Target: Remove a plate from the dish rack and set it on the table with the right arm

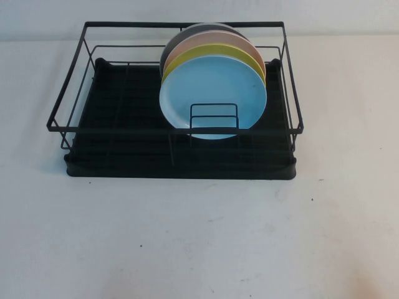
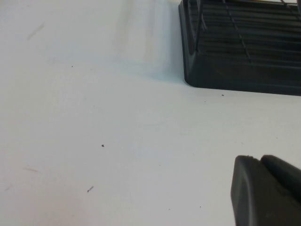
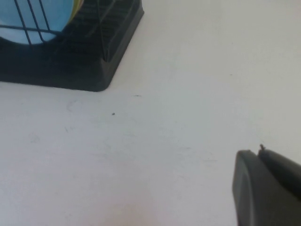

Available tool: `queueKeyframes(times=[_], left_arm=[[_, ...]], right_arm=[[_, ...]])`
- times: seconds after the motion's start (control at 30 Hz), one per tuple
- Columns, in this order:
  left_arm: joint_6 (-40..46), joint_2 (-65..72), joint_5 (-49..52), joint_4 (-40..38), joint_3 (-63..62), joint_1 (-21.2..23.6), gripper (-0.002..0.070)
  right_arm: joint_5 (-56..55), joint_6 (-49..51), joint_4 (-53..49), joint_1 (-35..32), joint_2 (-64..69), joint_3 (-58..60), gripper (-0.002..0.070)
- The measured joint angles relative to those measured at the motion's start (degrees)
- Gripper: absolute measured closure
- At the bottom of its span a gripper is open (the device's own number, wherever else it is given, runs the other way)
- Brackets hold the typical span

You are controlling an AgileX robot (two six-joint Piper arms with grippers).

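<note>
— Where's the plate [image 1: 212, 87]?
— I see it upright at the dish rack [image 1: 112, 124] front, two o'clock; rear plates mostly hidden.
— Grippers?
— Right gripper [image 3: 268, 188] clenched, empty, above the table [image 1: 187, 237]. Left gripper [image 2: 265, 188] also clenched, empty.

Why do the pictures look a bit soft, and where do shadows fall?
High view: even light, dish rack casts a faint shadow on the table; blue plate shows no glare. Left wrist view: left gripper is a dark blur over the table. Right wrist view: shut right gripper is equally blurred.
</note>
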Motion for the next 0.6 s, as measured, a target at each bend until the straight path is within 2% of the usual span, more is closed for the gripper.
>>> queueKeyframes(times=[0.17,0.43,0.6], left_arm=[[0.0,0.0,0.0,0.0,0.0,0.0,0.0680],[0.0,0.0,0.0,0.0,0.0,0.0,0.0680],[0.0,0.0,0.0,0.0,0.0,0.0,0.0680]], right_arm=[[-1.0,0.0,11.0,0.0,0.0,0.0,0.0694],[-7.2,0.0,38.0,0.0,0.0,0.0,0.0694],[-9.6,0.0,45.0,0.0,0.0,0.0,0.0694]])
